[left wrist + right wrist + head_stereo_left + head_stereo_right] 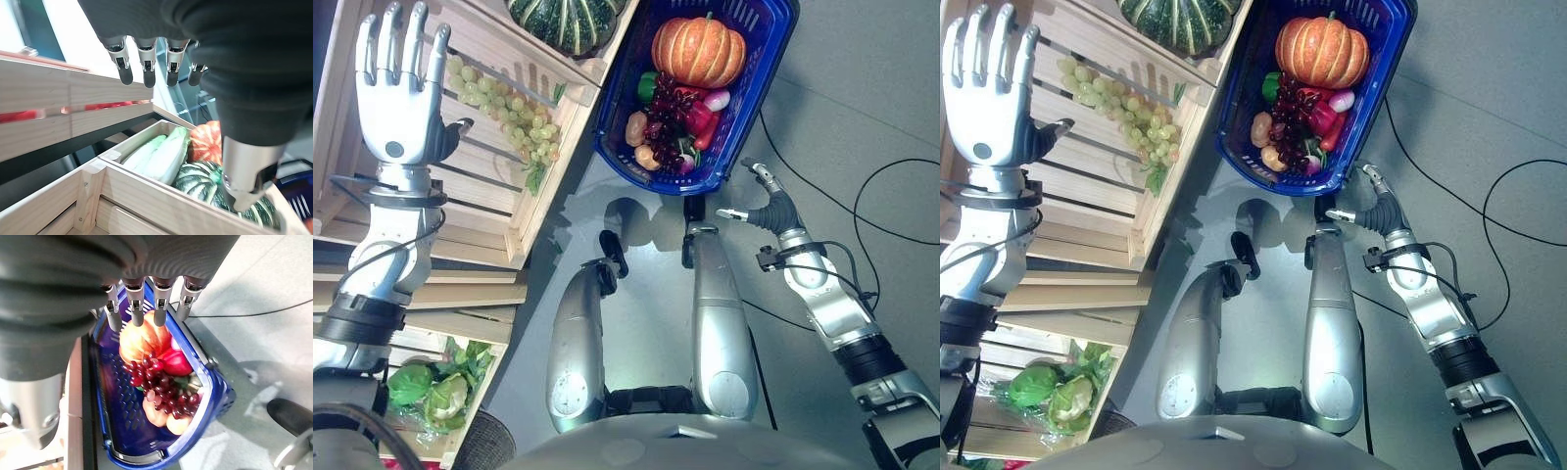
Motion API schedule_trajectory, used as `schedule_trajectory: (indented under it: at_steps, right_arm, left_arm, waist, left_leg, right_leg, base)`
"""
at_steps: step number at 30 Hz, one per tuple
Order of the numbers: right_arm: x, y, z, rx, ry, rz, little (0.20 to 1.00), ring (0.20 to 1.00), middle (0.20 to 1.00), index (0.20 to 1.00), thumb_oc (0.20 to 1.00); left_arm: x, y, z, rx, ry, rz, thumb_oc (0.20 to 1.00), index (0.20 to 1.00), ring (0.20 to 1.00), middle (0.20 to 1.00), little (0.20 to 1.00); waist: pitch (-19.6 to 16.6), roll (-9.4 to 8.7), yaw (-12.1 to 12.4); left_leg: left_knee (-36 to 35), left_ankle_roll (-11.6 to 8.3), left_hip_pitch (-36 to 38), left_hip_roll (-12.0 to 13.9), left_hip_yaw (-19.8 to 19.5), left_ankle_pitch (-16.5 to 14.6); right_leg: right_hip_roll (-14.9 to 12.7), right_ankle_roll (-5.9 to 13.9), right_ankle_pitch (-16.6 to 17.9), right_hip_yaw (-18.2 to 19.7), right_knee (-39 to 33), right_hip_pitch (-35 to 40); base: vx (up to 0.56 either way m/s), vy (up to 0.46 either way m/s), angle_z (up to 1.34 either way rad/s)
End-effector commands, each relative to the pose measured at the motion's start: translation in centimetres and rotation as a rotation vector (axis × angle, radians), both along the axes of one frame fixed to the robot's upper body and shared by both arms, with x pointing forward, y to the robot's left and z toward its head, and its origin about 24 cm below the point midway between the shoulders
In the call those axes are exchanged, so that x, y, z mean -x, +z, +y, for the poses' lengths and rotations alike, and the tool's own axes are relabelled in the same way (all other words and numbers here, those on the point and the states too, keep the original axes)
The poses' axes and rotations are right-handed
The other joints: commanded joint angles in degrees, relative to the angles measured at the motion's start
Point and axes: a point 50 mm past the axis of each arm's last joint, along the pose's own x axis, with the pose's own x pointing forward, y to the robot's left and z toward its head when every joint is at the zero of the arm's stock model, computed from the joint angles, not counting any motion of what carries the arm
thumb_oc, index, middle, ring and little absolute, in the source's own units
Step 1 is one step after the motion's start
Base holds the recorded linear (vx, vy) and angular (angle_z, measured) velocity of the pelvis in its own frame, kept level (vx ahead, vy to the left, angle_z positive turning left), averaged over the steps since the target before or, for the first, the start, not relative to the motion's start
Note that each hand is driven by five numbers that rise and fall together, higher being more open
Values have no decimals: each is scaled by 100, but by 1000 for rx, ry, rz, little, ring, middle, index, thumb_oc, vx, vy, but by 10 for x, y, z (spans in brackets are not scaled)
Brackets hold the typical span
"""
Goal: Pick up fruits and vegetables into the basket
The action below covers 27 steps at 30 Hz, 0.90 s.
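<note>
A: Any print, label or number legible on the wooden crates (499, 211)?
B: None; the slats show bare wood in the head views and in the left wrist view

A: The blue basket (769, 73), then — a tag, a sticker on its rim or wall?
B: Nothing readable; plain blue plastic with holes, also in the right wrist view

A: Produce, floor?
B: No stickers seen on the orange pumpkin (698, 51); the grey floor (862, 88) carries no signs or marks
</note>
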Motion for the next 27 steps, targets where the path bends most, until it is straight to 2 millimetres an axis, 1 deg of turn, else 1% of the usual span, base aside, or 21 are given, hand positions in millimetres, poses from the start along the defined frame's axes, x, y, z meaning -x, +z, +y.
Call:
schedule_trajectory:
  at_steps: [1,2,4,5,6,9,10,12,15,20,23,27]
  right_arm:
    - [12,24,-3,5,93,-90,1000,1000,1000,1000,1000]
    - [13,27,-5,13,97,-96,1000,1000,1000,1000,1000]
    - [14,32,-6,21,102,-104,1000,1000,1000,1000,1000]
    - [14,35,-7,25,105,-109,1000,1000,1000,1000,1000]
    - [15,36,-8,26,104,-111,1000,1000,1000,1000,1000]
    - [16,41,-10,28,109,-120,1000,1000,1000,1000,1000]
    - [17,42,-11,28,110,-121,1000,1000,1000,1000,1000]
    - [18,46,-12,20,111,-129,1000,1000,1000,1000,1000]
    - [18,49,-12,15,113,-138,1000,1000,1000,1000,1000]
    - [17,55,-10,7,121,-159,1000,1000,1000,1000,1000]
    - [17,57,-10,3,119,-170,1000,1000,1000,1000,1000]
    - [17,62,-8,-11,114,-204,1000,1000,1000,1000,1000]
  left_arm:
    - [1,-25,22,-74,191,169,1000,1000,1000,1000,1000]
    - [1,-31,28,-70,232,230,1000,1000,1000,1000,1000]
    - [0,-41,36,-72,283,296,1000,1000,1000,1000,1000]
    - [0,-49,44,-82,334,352,1000,1000,1000,1000,1000]
    - [0,-51,46,-84,346,365,1000,1000,1000,1000,1000]
    - [3,-72,61,-88,425,478,1000,1000,1000,1000,1000]
    - [4,-77,63,-88,436,495,1000,1000,1000,1000,1000]
    - [6,-93,72,-85,480,559,1000,1000,1000,1000,1000]
    - [8,-103,77,-99,507,581,1000,1000,1000,1000,1000]
    - [6,-110,82,-80,517,602,1000,1000,1000,1000,1000]
    - [3,-109,82,-84,511,590,1000,1000,1000,1000,1000]
    - [-3,-98,82,-100,492,525,1000,1000,1000,1000,1000]
  waist:
    - [-301,407,-304]
    - [-301,424,-348]
    - [-301,443,-398]
    - [-301,455,-435]
    - [-301,457,-442]
    - [-301,441,-516]
    - [-301,435,-530]
    - [-301,416,-582]
    - [-301,400,-624]
    - [-301,371,-672]
    - [-301,362,-676]
    - [-301,305,-696]
  left_leg:
    - [-666,-54,-135,-51,-15,476]
    - [-664,-59,-130,-46,12,473]
    - [-666,-65,-123,-38,52,473]
    - [-668,-65,-115,-30,78,468]
    - [-670,-65,-113,-29,86,468]
    - [-623,-61,-157,5,149,442]
    - [-616,-61,-167,12,158,440]
    - [-568,-55,-217,42,201,418]
    - [-527,-42,-287,63,230,393]
    - [-428,-22,-433,100,266,331]
    - [-405,-20,-494,113,274,312]
    - [-301,4,-658,159,304,246]
  right_leg:
    - [-52,422,-928,-405,240,430]
    - [-54,431,-914,-378,213,426]
    - [-51,446,-887,-340,170,420]
    - [-48,458,-873,-313,141,419]
    - [-46,460,-869,-309,131,420]
    - [-35,464,-845,-274,92,384]
    - [-30,465,-840,-267,89,374]
    - [-14,463,-826,-244,81,328]
    - [9,459,-822,-221,88,247]
    - [40,455,-812,-176,94,100]
    - [56,457,-806,-164,95,36]
    - [85,463,-791,-141,116,-119]
  base:
    - [7,112,-23]
    - [7,138,-29]
    - [9,94,-16]
    - [10,76,-10]
    - [9,75,-9]
    - [7,49,-7]
    - [11,44,-8]
    - [17,45,-4]
    - [14,32,-3]
    - [12,26,-6]
    - [5,15,-6]
    - [3,10,-2]
